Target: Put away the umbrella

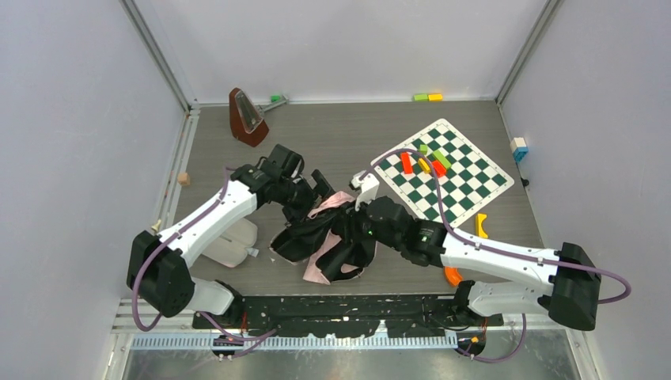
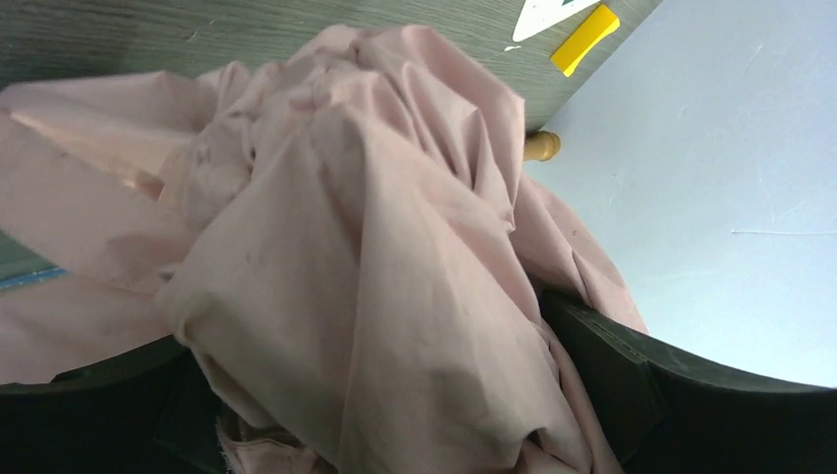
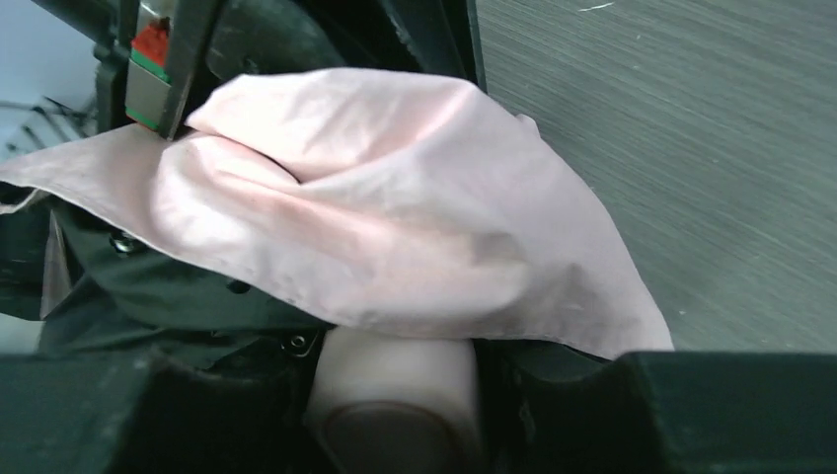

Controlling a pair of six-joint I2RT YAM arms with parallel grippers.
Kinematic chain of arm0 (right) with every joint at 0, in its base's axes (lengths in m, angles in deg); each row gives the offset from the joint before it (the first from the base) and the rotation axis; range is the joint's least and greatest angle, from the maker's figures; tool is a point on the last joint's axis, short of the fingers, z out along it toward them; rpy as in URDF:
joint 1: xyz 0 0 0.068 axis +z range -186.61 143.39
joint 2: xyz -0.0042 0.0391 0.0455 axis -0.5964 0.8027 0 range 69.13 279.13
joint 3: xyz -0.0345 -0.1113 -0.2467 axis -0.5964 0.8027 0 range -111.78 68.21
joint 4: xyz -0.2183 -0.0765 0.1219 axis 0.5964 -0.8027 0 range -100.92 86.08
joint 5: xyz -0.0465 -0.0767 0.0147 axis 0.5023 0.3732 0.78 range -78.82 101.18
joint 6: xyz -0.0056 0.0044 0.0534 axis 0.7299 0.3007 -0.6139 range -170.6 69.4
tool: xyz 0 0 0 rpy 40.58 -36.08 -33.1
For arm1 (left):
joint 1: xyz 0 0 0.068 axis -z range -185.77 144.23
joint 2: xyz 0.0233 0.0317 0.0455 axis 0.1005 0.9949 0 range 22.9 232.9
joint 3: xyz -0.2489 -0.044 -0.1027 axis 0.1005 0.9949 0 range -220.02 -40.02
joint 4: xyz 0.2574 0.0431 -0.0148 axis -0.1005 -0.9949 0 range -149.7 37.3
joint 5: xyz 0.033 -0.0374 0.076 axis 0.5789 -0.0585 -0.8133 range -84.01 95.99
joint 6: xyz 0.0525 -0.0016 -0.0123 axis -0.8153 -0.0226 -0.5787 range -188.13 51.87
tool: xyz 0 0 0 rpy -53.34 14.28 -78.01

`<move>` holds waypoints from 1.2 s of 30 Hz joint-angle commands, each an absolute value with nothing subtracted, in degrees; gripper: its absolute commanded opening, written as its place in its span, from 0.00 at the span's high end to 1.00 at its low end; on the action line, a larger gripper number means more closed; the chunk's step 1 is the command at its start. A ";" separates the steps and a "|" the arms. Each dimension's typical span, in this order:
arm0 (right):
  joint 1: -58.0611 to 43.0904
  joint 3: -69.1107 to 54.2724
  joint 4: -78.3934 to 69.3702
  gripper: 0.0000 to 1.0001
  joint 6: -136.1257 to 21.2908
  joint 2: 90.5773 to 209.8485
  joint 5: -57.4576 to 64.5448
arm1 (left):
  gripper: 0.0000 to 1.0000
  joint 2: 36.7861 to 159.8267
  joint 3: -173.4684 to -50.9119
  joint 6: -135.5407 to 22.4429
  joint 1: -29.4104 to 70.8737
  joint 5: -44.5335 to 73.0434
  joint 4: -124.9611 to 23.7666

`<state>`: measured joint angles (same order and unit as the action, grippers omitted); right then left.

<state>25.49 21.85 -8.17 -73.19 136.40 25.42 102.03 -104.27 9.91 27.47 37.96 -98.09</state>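
Note:
The umbrella [image 1: 332,241] is held up crumpled above the table, black fabric with pale pink folds showing. My left gripper [image 1: 315,192] is near its middle. In the left wrist view the gripper [image 2: 365,395] has a thick bunch of pink canopy [image 2: 345,227] wedged between its dark fingers [image 2: 612,365], which are set fairly wide. My right gripper [image 1: 360,226] is over the umbrella's middle. In the right wrist view the gripper [image 3: 395,385] is shut on the pale pink handle [image 3: 395,380], with pink fabric [image 3: 395,217] draped over it. The ribs and strap are hidden.
A chessboard [image 1: 443,170] carrying coloured blocks lies at the right rear. A brown metronome [image 1: 247,117] stands at the left rear. A white object [image 1: 229,241] sits under my left arm. Yellow [image 1: 481,226] and orange [image 1: 453,275] pieces lie by my right arm.

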 commanded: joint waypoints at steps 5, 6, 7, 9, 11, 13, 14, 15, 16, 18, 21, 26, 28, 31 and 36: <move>17.25 25.97 17.90 0.95 -92.39 129.14 29.12 | 0.12 100.73 -99.94 4.60 29.56 37.57 -99.02; 16.84 25.74 18.41 0.95 -92.90 129.44 28.37 | 0.04 100.57 -100.37 4.00 29.74 36.46 -99.18; 16.75 25.30 18.28 0.95 -93.87 129.61 28.39 | 0.01 100.44 -100.85 3.45 30.05 35.47 -99.30; 16.52 25.86 19.47 0.95 -95.89 129.94 28.19 | 0.02 100.56 -101.72 3.07 30.92 34.36 -99.61; 16.35 26.08 20.27 0.95 -97.20 130.06 28.23 | 0.07 100.80 -102.09 2.90 31.07 34.49 -99.00; 16.16 27.64 22.34 0.95 -98.13 129.66 28.29 | 0.11 100.29 -101.93 2.74 31.14 33.97 -98.08; 15.87 28.11 22.70 0.95 -99.09 129.31 28.14 | 0.16 99.96 -101.70 2.58 31.08 33.64 -97.48; 15.64 28.90 23.66 0.95 -100.03 129.19 27.27 | 0.25 99.54 -101.59 2.23 31.07 33.38 -97.01; 15.08 29.26 24.33 0.95 -100.58 129.10 26.43 | 0.36 99.19 -101.51 1.88 31.10 32.96 -96.70; 14.51 30.40 26.74 0.95 -101.34 129.12 23.59 | 0.73 98.55 -101.37 1.48 31.08 32.05 -97.13; 14.29 30.90 27.72 0.95 -101.05 129.08 19.04 | 1.00 98.75 -101.49 1.23 30.97 31.18 -98.46; 14.19 27.16 14.12 0.38 -93.01 127.82 12.17 | 1.00 99.79 -103.99 0.17 30.30 30.02 -101.29; 14.19 25.28 4.91 0.25 -89.95 126.34 12.42 | 1.00 100.37 -105.18 -0.36 29.97 28.80 -102.55; 14.19 22.18 -7.29 0.02 -81.44 124.24 12.95 | 1.00 102.46 -107.01 -1.28 29.83 27.90 -104.11; 14.19 15.77 -22.75 0.05 -73.05 124.09 10.84 | 1.00 106.57 -109.33 -2.63 30.08 27.77 -105.84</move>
